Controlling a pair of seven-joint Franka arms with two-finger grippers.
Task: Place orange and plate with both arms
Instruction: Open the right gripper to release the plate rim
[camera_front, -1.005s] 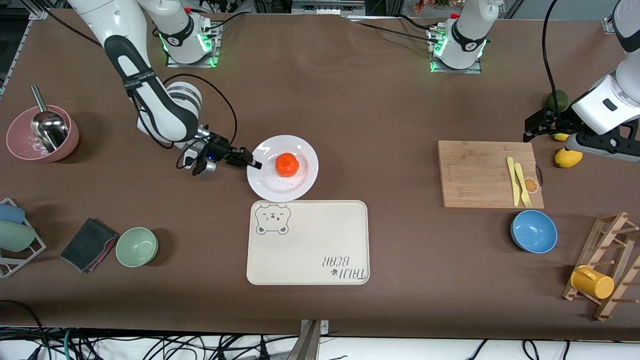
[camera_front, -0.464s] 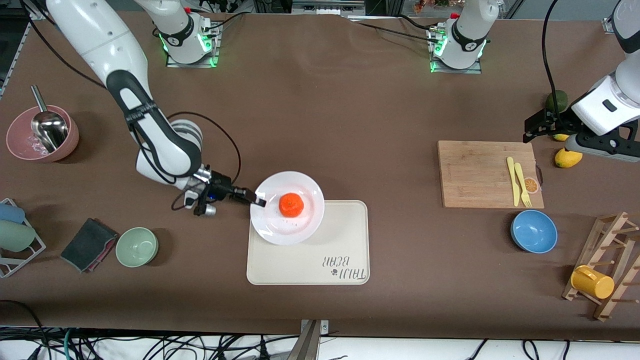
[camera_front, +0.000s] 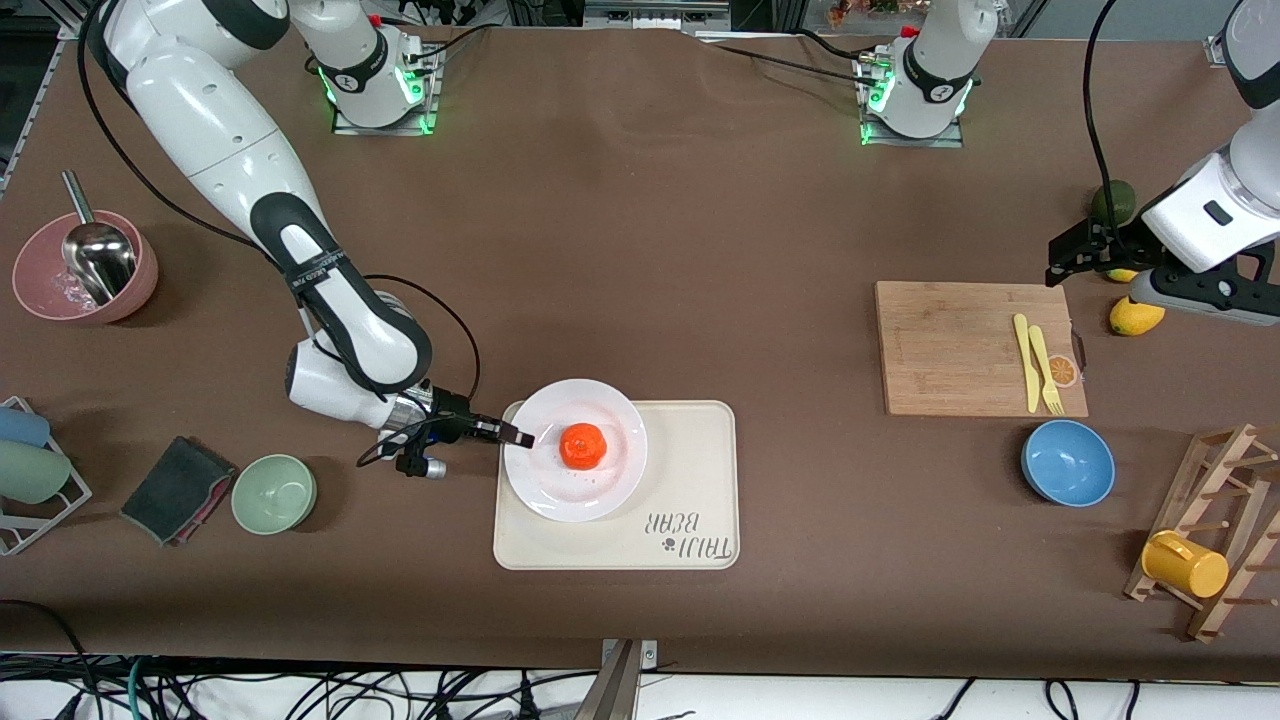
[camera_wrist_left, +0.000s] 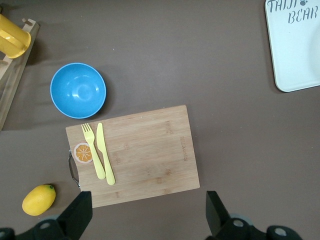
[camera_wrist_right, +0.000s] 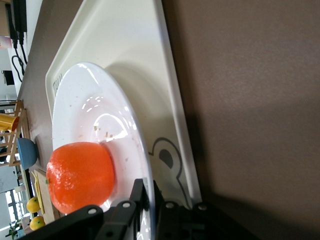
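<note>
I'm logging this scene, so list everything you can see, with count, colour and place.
orange: 1, red-orange, on the plate
plate: 1, white, over the tray
tray: 1, cream, nearer the front camera than the table's middle
cutting board: 1, wood, toward the left arm's end
knife and fork: 2, yellow, on the board
blue bowl: 1, beside the board, nearer the camera
green bowl: 1, toward the right arm's end
pink bowl: 1, holding a steel ladle
lemons: 2, yellow, by the left claw
lime: 1, dark green
yellow mug: 1, on the wooden rack
right claw: shut on the plate's rim
left claw: open, waiting
</note>
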